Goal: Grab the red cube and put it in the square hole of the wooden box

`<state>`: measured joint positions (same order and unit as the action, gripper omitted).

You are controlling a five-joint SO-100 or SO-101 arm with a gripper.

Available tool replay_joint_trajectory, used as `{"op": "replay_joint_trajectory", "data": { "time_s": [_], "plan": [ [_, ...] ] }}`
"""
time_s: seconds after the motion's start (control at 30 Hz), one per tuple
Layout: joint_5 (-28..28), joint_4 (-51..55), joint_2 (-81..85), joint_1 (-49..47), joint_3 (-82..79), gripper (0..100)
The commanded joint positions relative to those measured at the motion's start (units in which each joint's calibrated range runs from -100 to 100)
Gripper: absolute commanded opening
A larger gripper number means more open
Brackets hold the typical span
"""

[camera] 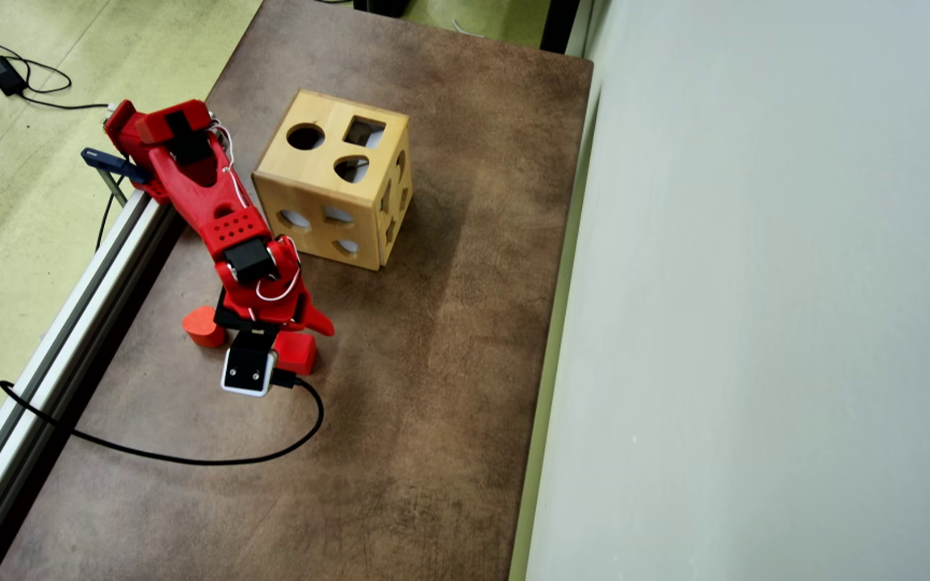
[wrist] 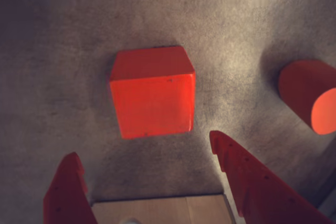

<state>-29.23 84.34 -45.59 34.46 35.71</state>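
So far nothing of the task had been completed — the red cube (wrist: 152, 92) sat on the brown table (camera: 433, 363), free of any grip, and the whole carry and drop were left to do. In the wrist view the gripper (wrist: 144, 156) hovered above the cube with its jaws spread wide: one red finger came in at the lower left of that view and the other at the lower right, and the cube lay just beyond their tips, roughly centred on the gap but not yet between them. Neither finger touched it as far as could be seen. A red cylinder (wrist: 308, 100) stood upright off to the right in that view, well clear of the cube.

From overhead the cube (camera: 297, 353) showed only in part beside the arm's wrist camera (camera: 248, 371), with the cylinder (camera: 203, 326) on the other side of the arm. The wooden box (camera: 334, 179) stood apart from the cube, further along the table, its top face turned up and the square hole (camera: 363, 131) open and unobstructed next to a round hole and a teardrop-shaped one.

My judgement was that the approach was nearly lined up — what remained was to lower the jaws around the cube, close, lift, carry it over the box and release it squarely into the hole.
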Motion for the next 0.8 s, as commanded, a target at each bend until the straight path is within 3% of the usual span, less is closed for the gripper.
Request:
{"op": "replay_joint_trajectory", "data": {
  "time_s": [0.0,0.77],
  "plan": [
    [0.3,0.3,-0.5,0.3,1.8,37],
    [-1.2,-5.7,-4.6,0.4,2.0,37]
  ]
}}
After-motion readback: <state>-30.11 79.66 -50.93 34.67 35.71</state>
